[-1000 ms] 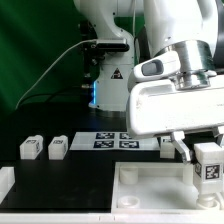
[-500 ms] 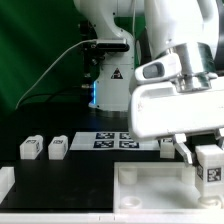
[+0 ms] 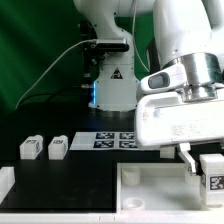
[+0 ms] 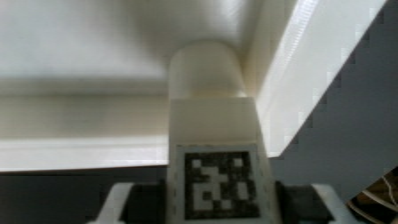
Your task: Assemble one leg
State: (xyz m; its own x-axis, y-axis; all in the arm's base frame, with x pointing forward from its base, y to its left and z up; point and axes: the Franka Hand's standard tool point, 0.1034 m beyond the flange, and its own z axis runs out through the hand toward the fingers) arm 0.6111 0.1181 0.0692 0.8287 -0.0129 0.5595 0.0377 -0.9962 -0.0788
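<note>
Hand: my hand (image 3: 203, 164) is clenched on one leg (image 3: 212, 175), with a finger on either side of it.
Grip, close up: in the wrist view the two fingers (image 4: 128, 203) press on the flanks of the leg (image 4: 210, 110), and the hand (image 4: 217, 205) holds it near its tagged end.
Held leg: it is a small white block. Its black-and-white tag (image 4: 217, 183) sits between the fingers, and its rounded end points away from the hand.
Tray: the big white tray (image 3: 140, 171) lies straight below the hand on the counter (image 3: 80, 175). The leg hangs over the tray's corner, down at rim level.
Leg against tray: from the wrist I see the rounded end just beside the tray's raised wall (image 4: 294, 60), in the angle where two walls meet. I cannot tell whether it touches the tray.
Nearer loose leg: the nearer loose leg (image 3: 57, 147) stands on the counter, well apart from the hand.
Farther loose leg: the farther loose leg (image 3: 30, 148) stands just beside the nearer one, on the side away from the hand.
Marker board: the marker board (image 3: 112, 140) lies flat on the counter, between those two legs and the hand.
Arm: the white arm (image 3: 185, 110) rises directly above the hand in the exterior view.
</note>
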